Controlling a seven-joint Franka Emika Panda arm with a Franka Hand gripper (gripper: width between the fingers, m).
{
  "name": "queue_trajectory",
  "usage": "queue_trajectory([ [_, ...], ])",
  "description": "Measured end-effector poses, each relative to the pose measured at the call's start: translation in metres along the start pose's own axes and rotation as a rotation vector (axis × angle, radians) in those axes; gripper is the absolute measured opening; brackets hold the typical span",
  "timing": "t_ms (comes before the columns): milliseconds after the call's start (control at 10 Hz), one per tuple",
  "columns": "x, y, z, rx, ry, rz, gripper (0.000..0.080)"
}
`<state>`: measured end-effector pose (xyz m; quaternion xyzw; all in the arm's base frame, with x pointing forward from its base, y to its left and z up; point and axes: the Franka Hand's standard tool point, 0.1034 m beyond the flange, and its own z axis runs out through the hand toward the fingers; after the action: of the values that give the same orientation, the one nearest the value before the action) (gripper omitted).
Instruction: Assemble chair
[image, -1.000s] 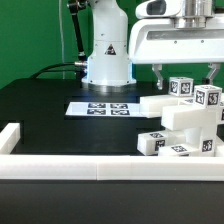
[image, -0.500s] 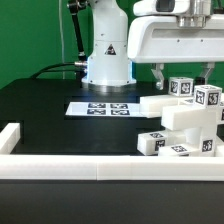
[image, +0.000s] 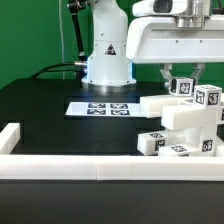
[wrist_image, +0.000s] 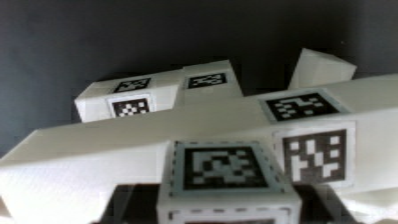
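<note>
Looking from the exterior view's left, I see the marker board (image: 98, 108) flat on the black table (image: 50, 115), before the robot base (image: 107, 55). At the right, the chair (image: 185, 125) stands against the white rail (image: 100, 167). My gripper (image: 181, 78) is narrow, closed on its top tagged block (wrist_image: 224, 170).

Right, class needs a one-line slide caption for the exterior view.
Robot hand closed on a tagged post of the half-built white chair on a black table.
</note>
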<state>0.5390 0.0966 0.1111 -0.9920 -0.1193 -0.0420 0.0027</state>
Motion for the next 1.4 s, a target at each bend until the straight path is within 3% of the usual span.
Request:
queue_trajectory([
  [500,-0.0007,0.0058,0.0007,0.014,0.002,0.435,0.0284],
  [1400,0.0001,0.0021,0.0014,0.026,-0.007,1.239,0.0284],
])
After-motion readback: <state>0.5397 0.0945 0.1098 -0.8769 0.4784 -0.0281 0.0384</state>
